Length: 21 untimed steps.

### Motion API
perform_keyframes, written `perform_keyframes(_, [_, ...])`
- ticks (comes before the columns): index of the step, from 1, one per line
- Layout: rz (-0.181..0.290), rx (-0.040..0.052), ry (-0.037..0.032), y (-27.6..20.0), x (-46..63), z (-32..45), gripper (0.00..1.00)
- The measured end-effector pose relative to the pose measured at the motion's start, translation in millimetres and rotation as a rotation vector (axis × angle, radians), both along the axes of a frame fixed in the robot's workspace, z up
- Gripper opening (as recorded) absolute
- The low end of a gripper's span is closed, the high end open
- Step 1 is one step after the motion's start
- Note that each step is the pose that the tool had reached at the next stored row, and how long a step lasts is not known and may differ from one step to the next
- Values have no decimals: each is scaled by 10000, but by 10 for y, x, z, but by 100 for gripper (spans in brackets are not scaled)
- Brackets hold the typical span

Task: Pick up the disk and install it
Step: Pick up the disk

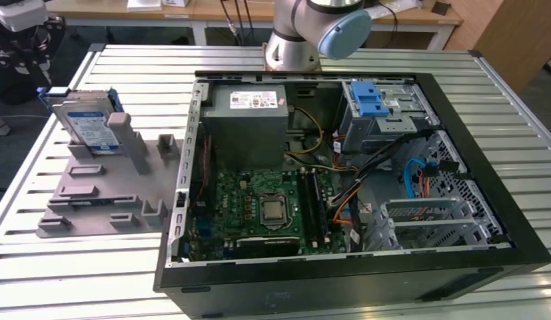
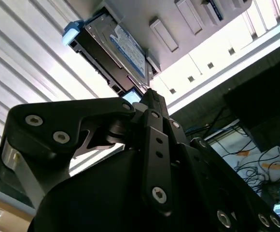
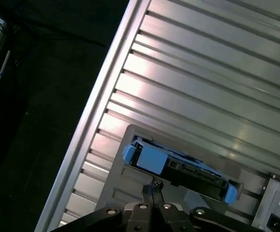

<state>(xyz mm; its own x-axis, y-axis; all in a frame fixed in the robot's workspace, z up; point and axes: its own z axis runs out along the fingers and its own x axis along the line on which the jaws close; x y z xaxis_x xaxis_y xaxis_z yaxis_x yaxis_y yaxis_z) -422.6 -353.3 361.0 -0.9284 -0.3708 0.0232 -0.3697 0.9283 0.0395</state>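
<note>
The disk (image 1: pixel 88 123), a silver drive with a white-and-blue label and a blue frame, stands on edge in the grey moulded holder (image 1: pixel 102 193) at the exterior view's left. Both wrist views look down on it: the disk (image 3: pixel 178 166) shows its blue-framed top edge, and the disk (image 2: pixel 116 48) shows its labelled face. My gripper (image 3: pixel 153 186) hangs just above the disk without touching it. Its fingers are shut together with nothing between them, as my gripper (image 2: pixel 148 94) also shows. The arm's base (image 1: pixel 298 33) rises at the far side of the table.
An open black computer case (image 1: pixel 346 273) lies on the slatted metal table (image 1: pixel 524 100), with a grey power supply box (image 1: pixel 248 127), a motherboard (image 1: pixel 266 207) and a drive bay with a blue latch (image 1: pixel 373 100). The table's edge (image 3: pixel 101 111) runs close to the holder.
</note>
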Motion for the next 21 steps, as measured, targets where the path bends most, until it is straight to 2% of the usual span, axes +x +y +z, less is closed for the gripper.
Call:
perform_keyframes(11, [1552, -2, -36, 0, 0, -7, 11])
perform_keyframes(21, [3304, 5, -51, -1, 0, -23, 11])
